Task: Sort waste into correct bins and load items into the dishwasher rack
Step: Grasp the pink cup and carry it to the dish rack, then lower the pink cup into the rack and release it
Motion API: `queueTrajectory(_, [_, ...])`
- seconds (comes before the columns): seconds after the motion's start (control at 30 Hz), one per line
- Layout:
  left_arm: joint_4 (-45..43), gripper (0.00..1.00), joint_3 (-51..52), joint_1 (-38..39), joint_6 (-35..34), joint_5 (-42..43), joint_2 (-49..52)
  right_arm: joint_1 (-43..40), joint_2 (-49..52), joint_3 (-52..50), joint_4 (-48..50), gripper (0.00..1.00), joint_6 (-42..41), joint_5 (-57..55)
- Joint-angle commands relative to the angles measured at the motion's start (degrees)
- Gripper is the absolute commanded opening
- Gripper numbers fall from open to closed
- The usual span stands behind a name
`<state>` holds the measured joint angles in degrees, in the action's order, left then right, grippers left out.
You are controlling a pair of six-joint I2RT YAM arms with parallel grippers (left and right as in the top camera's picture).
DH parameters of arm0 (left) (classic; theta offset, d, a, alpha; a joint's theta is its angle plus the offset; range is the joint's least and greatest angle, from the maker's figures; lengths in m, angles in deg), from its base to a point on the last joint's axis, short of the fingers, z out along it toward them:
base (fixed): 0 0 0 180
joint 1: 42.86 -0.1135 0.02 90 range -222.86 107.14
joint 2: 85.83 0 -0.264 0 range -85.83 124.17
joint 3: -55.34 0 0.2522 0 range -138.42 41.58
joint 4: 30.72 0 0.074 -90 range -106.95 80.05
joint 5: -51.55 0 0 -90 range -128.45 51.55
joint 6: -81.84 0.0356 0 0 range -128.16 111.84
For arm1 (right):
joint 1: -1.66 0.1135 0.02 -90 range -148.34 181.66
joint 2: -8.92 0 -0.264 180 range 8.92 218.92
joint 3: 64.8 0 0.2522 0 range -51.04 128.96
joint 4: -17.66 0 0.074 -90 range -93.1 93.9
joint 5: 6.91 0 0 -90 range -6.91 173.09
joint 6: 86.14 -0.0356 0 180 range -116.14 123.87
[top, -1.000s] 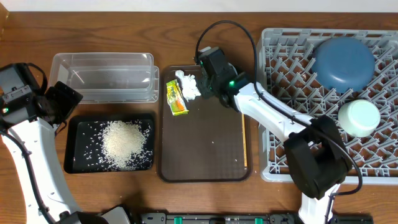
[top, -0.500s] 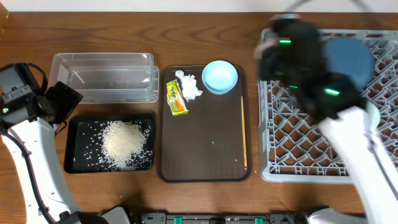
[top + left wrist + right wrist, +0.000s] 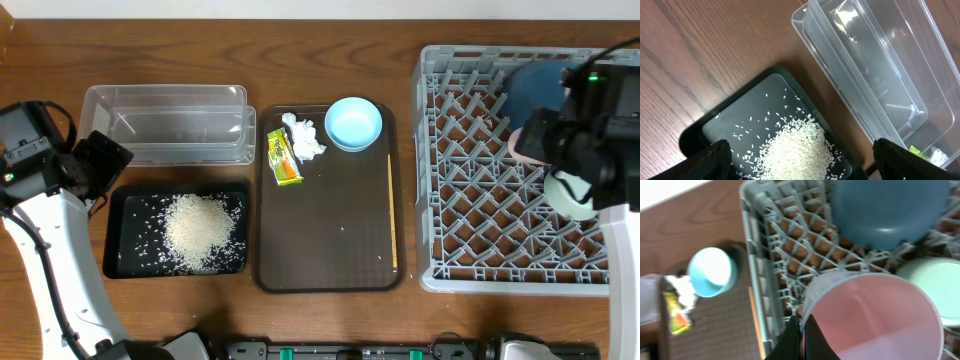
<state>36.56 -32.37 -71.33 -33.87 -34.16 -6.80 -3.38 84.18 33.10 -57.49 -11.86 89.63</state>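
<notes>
One second ago the right arm was reaching over the upper part of the brown serving tray [image 3: 330, 250] and hiding the pale blue bowl [image 3: 354, 123]. Now it stands over the dishwasher rack [image 3: 470, 200] at the right of the overhead frame, and the bowl is uncovered again.

The right gripper [image 3: 801, 330] carries the small pink cup [image 3: 875, 315]. In the wrist view its fingers are pinching the cup's rim, with the opening turned toward the camera. We judge that the cup is picked and only its placing remains.

The cup hangs above the pegs, near the blue dish [image 3: 885, 210] and the mint-green bowl [image 3: 922, 277], which already lie in the rack. It looks smooth, pale pink and empty. Whether it touches the pegs we cannot tell.

The left gripper [image 3: 807, 157] did not move. Its fingers are spread wide above the rice [image 3: 795, 147] in the black tray [image 3: 735, 112]. The tissue [image 3: 305, 138], wrapper [image 3: 282, 158] and wooden stick [image 3: 392, 215] are still on the brown tray.
</notes>
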Motion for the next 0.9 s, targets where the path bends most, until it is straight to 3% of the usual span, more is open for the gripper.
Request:
queueTrajectory(0.0, [0.0,0.93,0.3,-0.2,-0.3,-0.3,0.3,-5.4,0.3,-1.7,1.9,0.02,5.3,17.1])
queueTrajectory(0.33, [0.0,0.93,0.3,-0.2,-0.3,-0.3,0.3,-18.9,1.6,-13.8,12.2,0.01,9.6,45.1])
queueTrajectory(0.7, [0.0,0.93,0.3,-0.2,-0.3,-0.3,0.3,-28.2,9.9,-31.4,43.0,0.01,7.5,72.6])
queueTrajectory(0.87, [0.0,0.93,0.3,-0.2,-0.3,-0.3,0.3,-28.2,16.9,-32.9,49.1,0.01,6.4,79.3])
